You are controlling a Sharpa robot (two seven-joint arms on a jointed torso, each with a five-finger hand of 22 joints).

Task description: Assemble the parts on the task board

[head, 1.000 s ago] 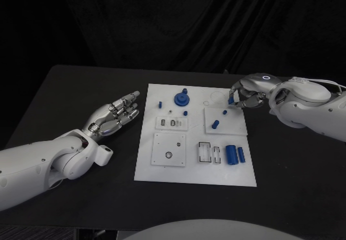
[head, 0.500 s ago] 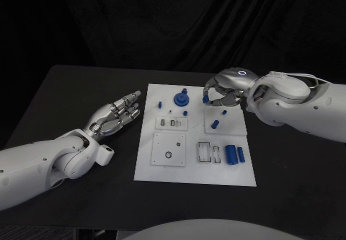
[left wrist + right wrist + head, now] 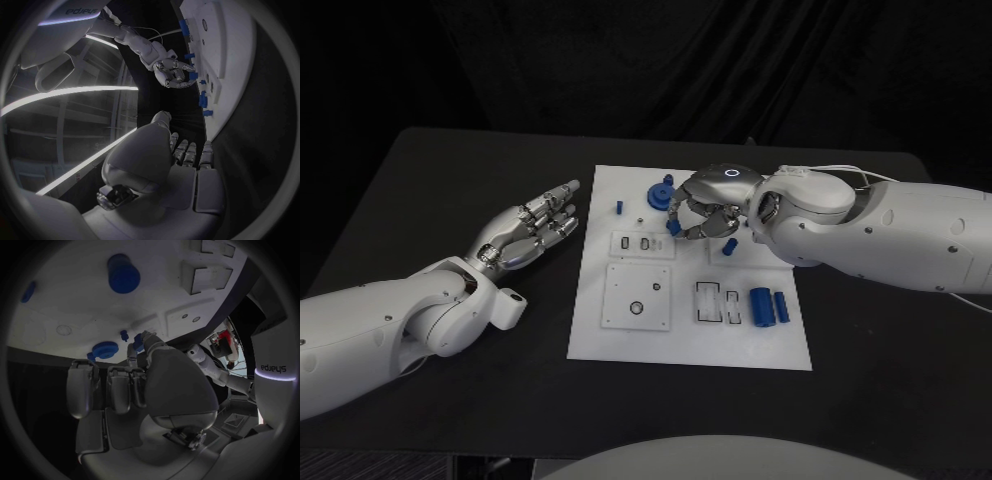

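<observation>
— Where are you right now?

— My right robot hand [image 3: 704, 214] is over the upper middle of the task board [image 3: 689, 345], fingers closed on a small blue part [image 3: 674, 226], pinched at the fingertips. It hangs just beside the blue gear piece [image 3: 661, 196] and above the small socket plate [image 3: 643, 245]. My left robot hand [image 3: 531, 232] hovers over the table [image 3: 444, 190] beside the board, fingers apart, holding nothing.

— What could go wrong?

— 2 things, I'd judge. The pinch is shallow — if the part tilts as I lower it, it will catch on a hole's edge instead of seating, or slip out and roll across the board. And my own fingers hide the target from the head camera, so I could knock the gear piece or the blue peg [image 3: 619, 208] nearby.

— And the left?

— Well apart; no risk there.
</observation>
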